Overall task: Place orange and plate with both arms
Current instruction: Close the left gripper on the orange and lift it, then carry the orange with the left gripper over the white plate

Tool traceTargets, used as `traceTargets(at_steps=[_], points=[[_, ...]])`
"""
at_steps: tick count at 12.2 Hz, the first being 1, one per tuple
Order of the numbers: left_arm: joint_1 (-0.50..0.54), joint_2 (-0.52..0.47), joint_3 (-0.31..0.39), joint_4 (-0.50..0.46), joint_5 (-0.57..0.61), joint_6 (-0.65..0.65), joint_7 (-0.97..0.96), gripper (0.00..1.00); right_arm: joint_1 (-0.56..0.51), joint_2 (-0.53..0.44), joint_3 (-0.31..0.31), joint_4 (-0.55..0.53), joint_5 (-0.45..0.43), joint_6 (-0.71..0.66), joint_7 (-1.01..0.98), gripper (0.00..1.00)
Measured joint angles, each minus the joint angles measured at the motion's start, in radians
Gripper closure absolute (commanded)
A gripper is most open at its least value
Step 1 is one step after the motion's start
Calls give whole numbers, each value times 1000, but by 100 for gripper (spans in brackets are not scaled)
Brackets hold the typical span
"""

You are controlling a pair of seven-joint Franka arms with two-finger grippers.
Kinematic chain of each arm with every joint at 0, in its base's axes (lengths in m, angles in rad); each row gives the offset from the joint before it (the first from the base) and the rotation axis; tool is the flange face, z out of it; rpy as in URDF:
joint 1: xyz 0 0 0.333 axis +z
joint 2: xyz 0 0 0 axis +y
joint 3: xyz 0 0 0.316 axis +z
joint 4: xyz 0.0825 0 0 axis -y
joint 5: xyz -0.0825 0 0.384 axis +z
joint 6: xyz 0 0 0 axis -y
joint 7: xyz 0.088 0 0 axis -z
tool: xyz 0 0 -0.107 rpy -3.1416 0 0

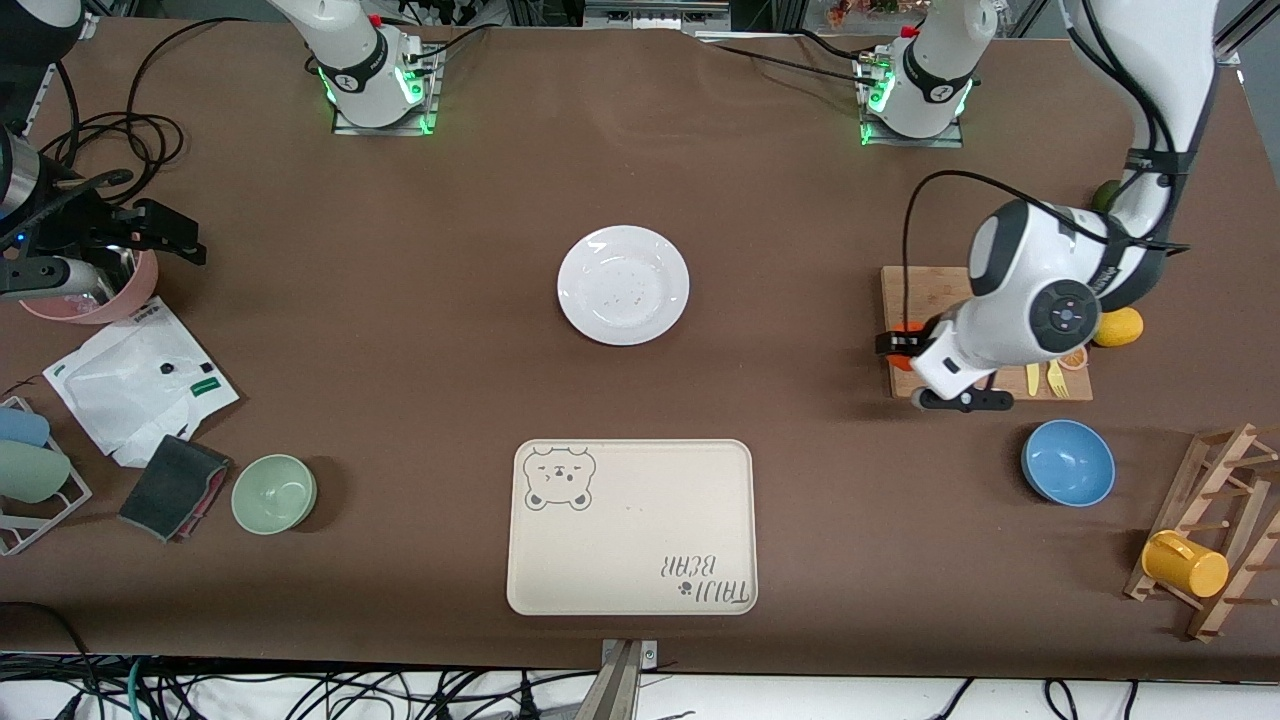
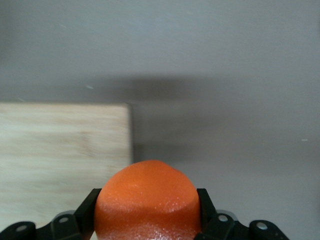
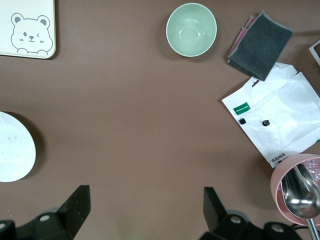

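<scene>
The orange (image 2: 147, 202) sits between the fingers (image 2: 86, 212) of my left gripper (image 1: 900, 343), which is shut on it. In the front view the orange (image 1: 906, 360) is at the wooden cutting board's (image 1: 925, 285) edge toward the table's middle; the left arm hides most of it. I cannot tell whether it touches the board (image 2: 60, 150). The white plate (image 1: 623, 284) lies empty at the table's middle and also shows in the right wrist view (image 3: 12, 152). My right gripper (image 3: 145, 210) is open and empty, over the right arm's end of the table (image 1: 175, 237).
The cream bear tray (image 1: 632, 527) lies nearer the camera than the plate. A blue bowl (image 1: 1068, 462), a lemon (image 1: 1118, 327) and a rack with a yellow mug (image 1: 1185, 563) are by the board. A green bowl (image 1: 274, 493), grey cloth (image 1: 175, 487), white packet (image 1: 140, 380) and pink bowl (image 1: 100, 300) are near the right gripper.
</scene>
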Motion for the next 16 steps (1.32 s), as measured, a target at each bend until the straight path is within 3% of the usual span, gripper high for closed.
traceTargets(at_steps=[6, 10, 16], points=[[-30, 3, -241, 12, 0, 0, -461, 46, -3, 1, -5, 0, 0, 8, 0, 0], [-201, 52, -258, 77, 0, 2, -710, 46, -10, 4, -8, 0, 0, 9, 0, 0], [-403, 235, -241, 210, 0, 66, -972, 44, -14, 7, -8, 0, 0, 11, 0, 0]])
